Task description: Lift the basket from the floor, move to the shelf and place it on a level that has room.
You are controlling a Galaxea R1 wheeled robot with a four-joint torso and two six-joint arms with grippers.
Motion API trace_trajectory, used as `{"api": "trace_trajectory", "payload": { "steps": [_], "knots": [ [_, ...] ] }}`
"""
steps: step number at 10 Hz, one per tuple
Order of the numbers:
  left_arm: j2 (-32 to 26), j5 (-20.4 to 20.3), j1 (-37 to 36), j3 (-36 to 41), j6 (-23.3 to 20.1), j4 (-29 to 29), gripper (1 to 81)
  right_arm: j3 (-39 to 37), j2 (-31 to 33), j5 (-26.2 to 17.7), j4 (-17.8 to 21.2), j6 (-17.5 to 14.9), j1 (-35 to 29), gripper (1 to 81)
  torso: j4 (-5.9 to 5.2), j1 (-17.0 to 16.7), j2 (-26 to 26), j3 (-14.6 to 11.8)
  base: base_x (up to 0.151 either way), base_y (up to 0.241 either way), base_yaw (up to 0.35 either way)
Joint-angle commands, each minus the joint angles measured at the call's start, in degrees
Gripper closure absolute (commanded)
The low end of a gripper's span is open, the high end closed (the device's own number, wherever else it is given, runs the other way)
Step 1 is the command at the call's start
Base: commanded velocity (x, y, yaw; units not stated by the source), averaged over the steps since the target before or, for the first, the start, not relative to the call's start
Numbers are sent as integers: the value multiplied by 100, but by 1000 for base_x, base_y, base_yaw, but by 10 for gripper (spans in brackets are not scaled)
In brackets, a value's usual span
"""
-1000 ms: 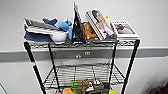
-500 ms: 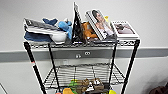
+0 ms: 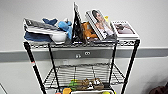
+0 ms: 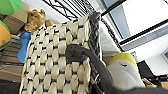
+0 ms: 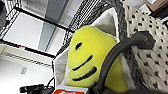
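The tall black-poled wire shelf [image 3: 82, 62] is standing against a pale wall, its top tier carrying books and a white bowl [image 3: 58, 37]. The silvery wire-grid level [image 3: 82, 73] below is lying bare. The small cream woven basket [image 4: 60, 62] with its dark braided rim is close beside the rack's wires, holding a yellow smiling plush toy [image 5: 87, 57] (both grippers are closed on the basket, lifting it).

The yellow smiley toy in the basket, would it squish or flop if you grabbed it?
Probably squishy: the yellow plush toy with the black smile looks soft and rounded, like stuffed fabric. It likely weighs little for its bulk. It sits wedged against the white cloth lining of the cream woven basket, so it seems unlikely to roll, though it might flop over once lifted free.
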State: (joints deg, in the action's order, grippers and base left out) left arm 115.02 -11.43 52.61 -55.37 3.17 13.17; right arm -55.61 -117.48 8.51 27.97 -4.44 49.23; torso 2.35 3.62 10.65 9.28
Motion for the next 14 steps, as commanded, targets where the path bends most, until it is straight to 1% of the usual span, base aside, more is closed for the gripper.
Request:
{"api": "trace_trajectory", "payload": {
  "steps": [1,3,4,5,7,8,9,12,14],
  "knots": [
    [-312,80,-1151,1037,-27,-104,811,808,257,-324,359,39,-1119,811,0,0,0,0,0,0,0],
    [-513,114,-1538,1273,-27,176,811,938,380,-473,604,48,-1436,811,0,0,-2,0,0,0,0],
    [-558,247,-1758,1318,-27,318,811,992,416,-473,640,48,-1550,811,0,0,-2,0,0,0,0],
    [-593,370,-1977,1344,-27,546,811,1062,433,-482,806,48,-1708,811,0,0,-2,0,0,0,0],
    [-602,379,-2233,1423,-27,757,811,1194,520,-499,1017,48,-2007,811,0,2,-2,0,0,0,0],
    [-628,388,-2312,1467,-27,810,811,1247,574,-604,1123,48,-2122,811,0,2,-2,0,0,0,0],
    [-664,432,-2382,1546,-27,837,811,1326,635,-614,1132,48,-2219,811,0,2,-2,0,0,0,0],
    [-900,432,-2856,1784,-27,1135,811,1467,767,-666,1404,48,-2605,811,0,4,-2,0,0,0,0],
    [-1024,642,-3305,1810,-27,1460,811,1440,802,-833,1633,48,-2983,811,0,2,-2,0,0,0,0]
  ]
}}
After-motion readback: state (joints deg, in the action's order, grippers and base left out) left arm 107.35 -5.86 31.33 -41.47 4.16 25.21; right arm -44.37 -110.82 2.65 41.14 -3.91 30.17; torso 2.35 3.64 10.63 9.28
